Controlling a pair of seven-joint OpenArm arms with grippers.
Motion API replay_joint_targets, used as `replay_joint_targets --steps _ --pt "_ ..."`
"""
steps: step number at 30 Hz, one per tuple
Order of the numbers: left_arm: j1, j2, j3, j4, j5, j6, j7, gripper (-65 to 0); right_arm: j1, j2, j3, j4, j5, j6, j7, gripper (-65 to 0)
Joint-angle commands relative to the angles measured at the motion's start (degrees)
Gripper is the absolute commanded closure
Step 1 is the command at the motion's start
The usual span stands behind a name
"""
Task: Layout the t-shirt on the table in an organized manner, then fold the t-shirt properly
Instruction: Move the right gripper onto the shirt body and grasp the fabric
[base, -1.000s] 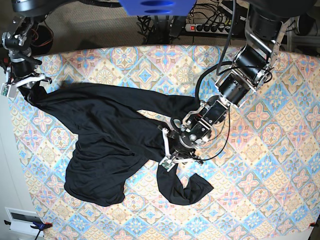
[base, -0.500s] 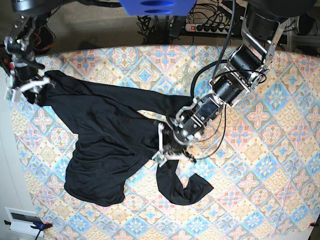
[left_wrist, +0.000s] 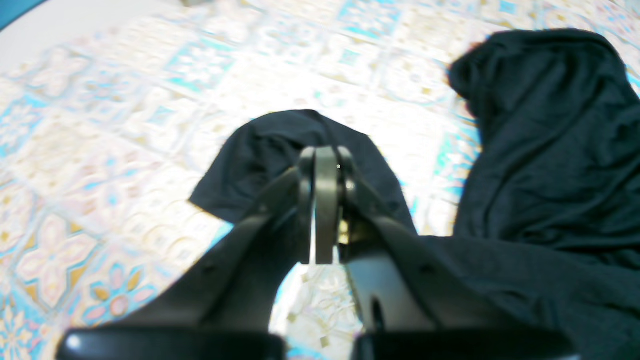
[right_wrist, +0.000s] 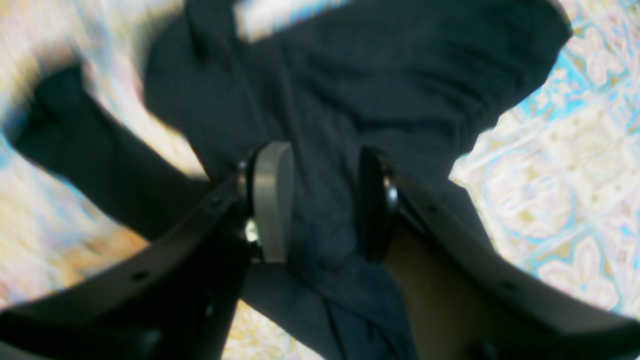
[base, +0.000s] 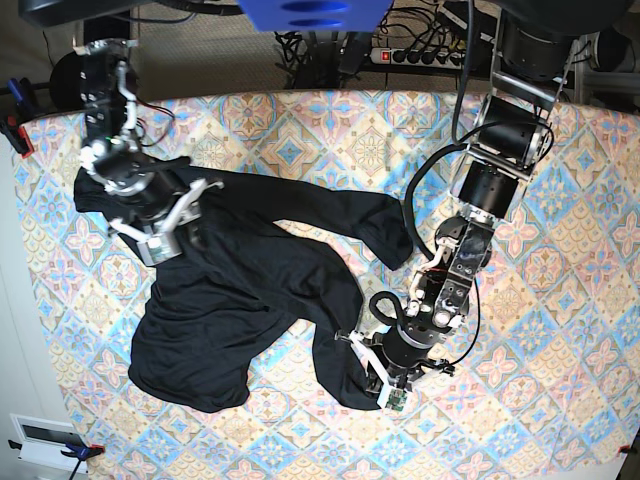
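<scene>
1. Still at the laying-out step: t-shirt (base: 240, 300) lies crumpled across the left half of the table (base: 560, 330), sleeves twisted, nothing flat yet.
2. Left gripper (base: 372, 375), pressed together near the lower sleeve end; wrist view shows fabric (left_wrist: 280, 145) just behind the tips, but cannot tell whether any is pinched.
3. Right gripper (right_wrist: 320, 200), partly open over the upper part of the garment, cloth between the jaws but not clamped.
4. Next, probably: secure two edges, then pull apart to spread it flat.
</scene>
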Motion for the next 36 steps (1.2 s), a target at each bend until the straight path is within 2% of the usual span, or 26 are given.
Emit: replay_joint_targets --steps 1,4,7,11,13,16,19,23,28,36 --pt "-0.24 -0.58 -0.24 0.89 -0.32 -0.23 -0.71 0.0 3.68 0.59 -3.03 -0.37 -1.29 -0.13 2.38 -24.4" --pt "1.96 -1.55 -2.26 0.89 -0.40 -0.14 -0.71 0.0 8.70 0.59 -10.94 -5.99 -5.16 -0.13 2.47 -28.6" --pt "5.39 -1.55 -8.85 0.89 -2.07 -0.14 0.09 -1.0 12.91 0.59 -16.21 -9.42 -6.65 -0.13 2.47 -31.5" --pt "9.25 -1.55 -20.81 0.89 -8.75 -0.14 6.68 -8.2 18.72 0.32 -21.14 -14.08 -6.74 -0.13 3.88 -32.7" --pt "11.28 -2.78 -24.24 0.89 -11.30 -0.23 8.26 -11.9 20.83 0.32 -23.07 -17.69 -6.74 -0.13 5.46 -32.7" --pt "13.74 -5.50 -25.12 0.97 -14.38 -0.23 8.53 -15.3 25.13 0.24 -26.06 -22.70 -6.74 -0.13 6.07 -32.8" --pt "15.76 -7.08 -25.20 1.06 -16.32 -0.23 8.53 -15.2 29.27 0.15 -30.46 -25.86 -6.56 -0.04 6.60 -32.9" --pt "17.43 -7.70 -25.29 1.06 -18.16 -0.23 8.53 -14.9 32.61 -0.38 -34.32 -29.29 -6.48 3.91 8.89 -33.0" --pt "19.80 -7.70 -29.51 2.38 -18.51 -0.23 8.79 -14.8 33.66 -5.39 -34.32 -33.86 -6.48 6.20 9.15 -33.0" --pt "22.44 -7.70 -29.78 7.13 -18.25 -0.23 8.79 -14.8 36.74 -6.18 -34.41 -45.55 -6.48 6.99 14.16 -32.7"
